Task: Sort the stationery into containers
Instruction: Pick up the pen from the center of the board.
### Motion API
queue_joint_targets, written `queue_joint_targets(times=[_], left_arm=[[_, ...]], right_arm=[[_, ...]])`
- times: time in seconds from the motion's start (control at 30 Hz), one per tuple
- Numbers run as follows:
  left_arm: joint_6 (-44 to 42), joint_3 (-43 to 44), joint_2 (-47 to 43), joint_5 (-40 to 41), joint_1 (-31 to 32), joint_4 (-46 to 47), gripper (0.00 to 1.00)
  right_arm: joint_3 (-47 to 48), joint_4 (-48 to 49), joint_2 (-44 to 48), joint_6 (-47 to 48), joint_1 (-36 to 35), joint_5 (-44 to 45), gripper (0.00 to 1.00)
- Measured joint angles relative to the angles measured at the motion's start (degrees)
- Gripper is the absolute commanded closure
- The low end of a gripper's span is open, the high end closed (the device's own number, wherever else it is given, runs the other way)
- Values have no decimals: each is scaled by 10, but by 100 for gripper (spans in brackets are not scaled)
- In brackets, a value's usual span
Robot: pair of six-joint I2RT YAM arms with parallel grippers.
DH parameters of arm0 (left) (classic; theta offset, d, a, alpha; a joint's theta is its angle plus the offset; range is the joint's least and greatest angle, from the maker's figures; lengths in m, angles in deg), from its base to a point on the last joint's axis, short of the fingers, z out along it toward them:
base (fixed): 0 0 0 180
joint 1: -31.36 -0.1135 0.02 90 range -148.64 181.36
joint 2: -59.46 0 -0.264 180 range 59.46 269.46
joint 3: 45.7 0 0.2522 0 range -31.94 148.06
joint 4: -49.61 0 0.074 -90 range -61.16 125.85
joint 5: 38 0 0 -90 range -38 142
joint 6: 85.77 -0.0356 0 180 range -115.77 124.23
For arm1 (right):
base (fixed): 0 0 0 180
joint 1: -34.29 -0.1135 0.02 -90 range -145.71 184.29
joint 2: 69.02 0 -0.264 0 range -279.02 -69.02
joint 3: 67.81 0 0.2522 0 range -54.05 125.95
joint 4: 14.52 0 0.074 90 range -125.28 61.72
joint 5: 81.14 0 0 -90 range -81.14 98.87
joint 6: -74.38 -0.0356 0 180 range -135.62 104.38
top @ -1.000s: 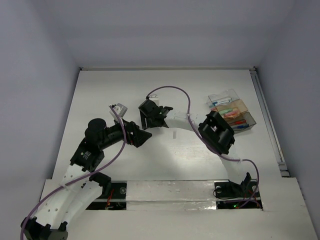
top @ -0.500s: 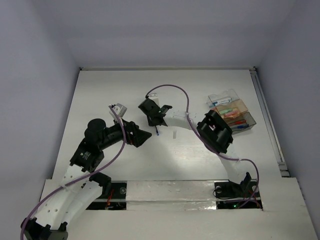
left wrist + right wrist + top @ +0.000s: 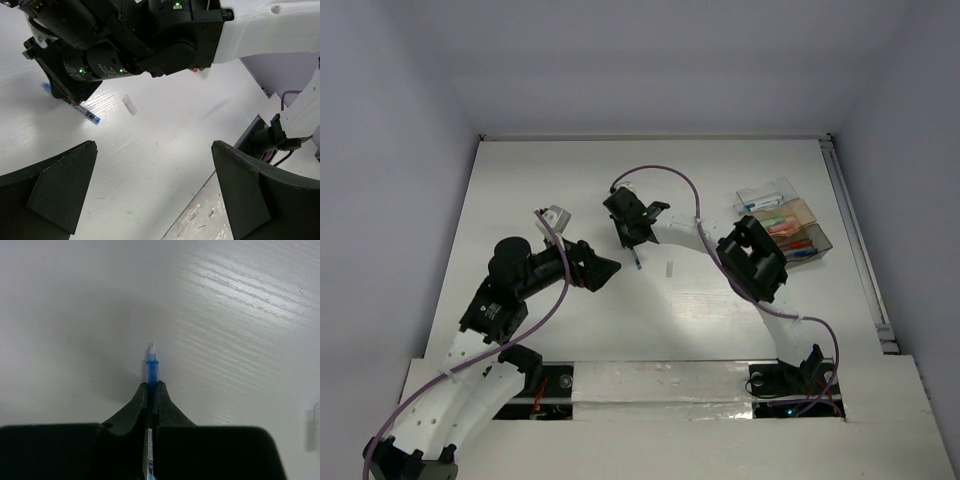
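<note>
Over the middle of the surface, seen from above, my right pincer is clamped shut on a blue pen, whose free end points toward 6 o'clock. The containers sit well apart at 3 o'clock from that grip, near the surface's right edge, with coloured pieces already lying in them. My left pincer hovers near, at about 8 o'clock from the right one, holding nothing. A small clear piece lies at 4 o'clock, just beside the pen.

Looking from my left wrist, the left pincer stands wide open, with bare surface between its fingers. At 10 o'clock my right pincer grips the blue pen, which sticks out on both sides of it. The clear piece lies apart, toward 3 o'clock of the pen.

Looking from my right wrist, the right pincer has its jaws pressed together around the blue pen, tip pointing to 12 o'clock. I cannot tell whether the tip touches the surface.

I judge this as the pick-up step for the pen. Next I must lift clear, swing toward 3 o'clock, line the pen up along one box, and let go low enough that it drops inside.
</note>
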State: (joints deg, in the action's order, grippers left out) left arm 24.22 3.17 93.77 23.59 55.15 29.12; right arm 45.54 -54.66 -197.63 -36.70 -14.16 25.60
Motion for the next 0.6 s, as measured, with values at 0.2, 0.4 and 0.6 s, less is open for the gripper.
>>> queue_joint_targets(times=[0.2, 0.4, 0.6], left_arm=[[0, 0, 9, -6, -7, 0, 7], [4, 0, 30, -24, -8, 4, 28], [6, 0, 50, -21, -21, 4, 37]], right_arm=[[-19, 16, 14, 8, 11, -33, 100], [-177, 106, 140, -8, 23, -70, 100], [-299, 309, 343, -80, 9, -102, 100]])
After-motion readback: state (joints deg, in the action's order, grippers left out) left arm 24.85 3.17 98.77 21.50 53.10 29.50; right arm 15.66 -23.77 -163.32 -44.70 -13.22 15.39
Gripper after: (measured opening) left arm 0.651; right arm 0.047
